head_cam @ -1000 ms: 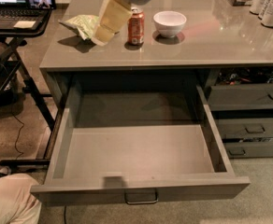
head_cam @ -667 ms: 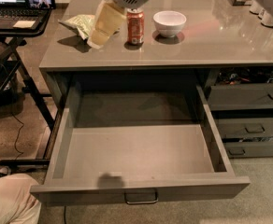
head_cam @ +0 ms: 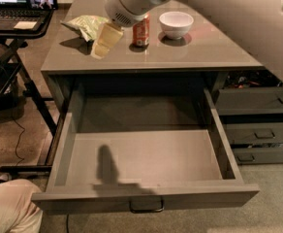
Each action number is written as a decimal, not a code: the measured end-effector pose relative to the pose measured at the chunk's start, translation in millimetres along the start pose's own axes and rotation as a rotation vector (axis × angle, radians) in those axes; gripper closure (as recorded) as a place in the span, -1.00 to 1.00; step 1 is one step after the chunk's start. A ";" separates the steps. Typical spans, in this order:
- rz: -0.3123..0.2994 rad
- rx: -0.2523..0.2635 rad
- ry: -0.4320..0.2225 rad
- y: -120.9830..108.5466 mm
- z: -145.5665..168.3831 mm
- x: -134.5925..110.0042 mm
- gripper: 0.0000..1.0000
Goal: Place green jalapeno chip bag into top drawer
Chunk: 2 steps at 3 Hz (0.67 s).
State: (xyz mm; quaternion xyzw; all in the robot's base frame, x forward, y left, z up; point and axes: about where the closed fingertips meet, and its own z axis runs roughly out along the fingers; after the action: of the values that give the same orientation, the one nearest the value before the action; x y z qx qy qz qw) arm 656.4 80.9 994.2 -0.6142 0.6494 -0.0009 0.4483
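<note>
- While the top drawer (head_cam: 146, 196) stands pulled out, only a shadow lies on its floor, so the drop looks unobstructed.
- Right of that drawer sit narrower stacked drawers (head_cam: 258, 130).
- Behind the drawer, on the grey worktop (head_cam: 204, 52), the tool (head_cam: 102, 46) angles down, not gripping; I cannot tell whether it is wide or narrow.
- Just past it, behind the drawer's left side, the green jalapeno chip bag (head_cam: 85, 25) lies on the worktop.
- Grip the crinkled foil firmly, lift clear of the soda can (head_cam: 141, 30), and release low over the drawer's middle.
- Beyond the drawer's middle stands a white bowl (head_cam: 176, 23); far left, a laptop (head_cam: 15, 11).
</note>
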 end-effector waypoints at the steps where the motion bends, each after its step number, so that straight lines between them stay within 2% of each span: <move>1: -0.082 0.008 -0.034 -16.1 43.7 -4.9 -1.00; 2: -0.144 0.019 -0.041 -37.3 84.8 5.6 -1.00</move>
State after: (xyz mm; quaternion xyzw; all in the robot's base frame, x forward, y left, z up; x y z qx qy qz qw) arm 736.4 113.8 960.9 -0.6550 0.5942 -0.0268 0.4659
